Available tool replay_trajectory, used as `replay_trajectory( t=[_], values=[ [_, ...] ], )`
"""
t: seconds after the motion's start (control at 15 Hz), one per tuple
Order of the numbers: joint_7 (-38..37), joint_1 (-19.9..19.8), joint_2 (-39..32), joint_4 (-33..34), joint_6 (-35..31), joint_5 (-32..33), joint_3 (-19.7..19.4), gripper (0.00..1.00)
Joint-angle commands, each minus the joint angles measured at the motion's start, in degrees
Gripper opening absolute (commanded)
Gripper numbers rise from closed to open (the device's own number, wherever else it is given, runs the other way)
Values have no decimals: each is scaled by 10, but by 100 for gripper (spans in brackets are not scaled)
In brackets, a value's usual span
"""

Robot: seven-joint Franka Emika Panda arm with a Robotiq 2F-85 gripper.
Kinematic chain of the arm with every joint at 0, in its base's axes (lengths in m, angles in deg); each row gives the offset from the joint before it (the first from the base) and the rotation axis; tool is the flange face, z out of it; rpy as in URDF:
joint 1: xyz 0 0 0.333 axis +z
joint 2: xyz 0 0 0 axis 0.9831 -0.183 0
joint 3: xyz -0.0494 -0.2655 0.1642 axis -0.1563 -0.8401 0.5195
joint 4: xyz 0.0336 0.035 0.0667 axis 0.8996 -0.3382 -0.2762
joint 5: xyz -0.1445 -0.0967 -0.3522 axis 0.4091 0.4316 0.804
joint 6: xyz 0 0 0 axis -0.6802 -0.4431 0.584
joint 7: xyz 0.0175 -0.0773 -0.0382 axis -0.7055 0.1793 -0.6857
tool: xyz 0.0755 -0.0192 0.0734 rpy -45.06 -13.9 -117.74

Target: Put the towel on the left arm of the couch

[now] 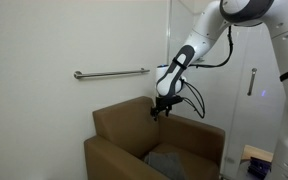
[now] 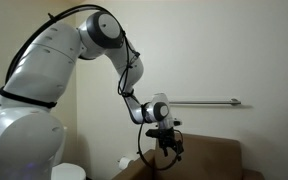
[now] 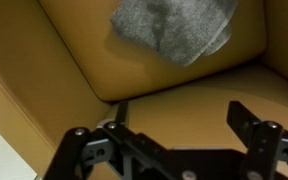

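Note:
A grey towel [image 1: 168,160] lies crumpled on the seat of a brown couch [image 1: 119,125]; it also shows in the wrist view [image 3: 172,27] at the top. My gripper [image 1: 162,108] hangs above the couch's backrest, well above the towel, and also shows in an exterior view [image 2: 168,143]. In the wrist view the gripper [image 3: 159,130] has its fingers spread wide with nothing between them. The couch arm [image 1: 109,152] nearest the camera is bare.
A metal grab bar [image 1: 112,73] is fixed to the white wall behind the couch, also seen in an exterior view [image 2: 206,101]. A door with a handle [image 1: 251,82] stands beside the couch. A white toilet [image 2: 68,171] sits below the arm.

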Motion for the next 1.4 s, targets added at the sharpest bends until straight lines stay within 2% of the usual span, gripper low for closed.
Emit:
replay_trajectory(
  t=[0.0, 0.2, 0.53, 0.8, 1.07, 1.2, 1.27, 1.33],
  values=[
    [6, 9, -2, 0, 0, -9, -8, 100],
    [14, 6, -6, 6, -2, -15, -3, 100],
    [85, -14, -92, 132, 33, -43, 23, 100],
    [153, -40, -170, 261, 116, -81, 50, 100],
    [227, -75, -241, 375, 249, -120, 77, 100],
    [238, -76, -254, 397, 300, -111, 70, 100],
    [208, -62, -237, 367, 260, -106, 61, 100],
    [214, -65, -247, 380, 276, -105, 61, 100]
  ],
)
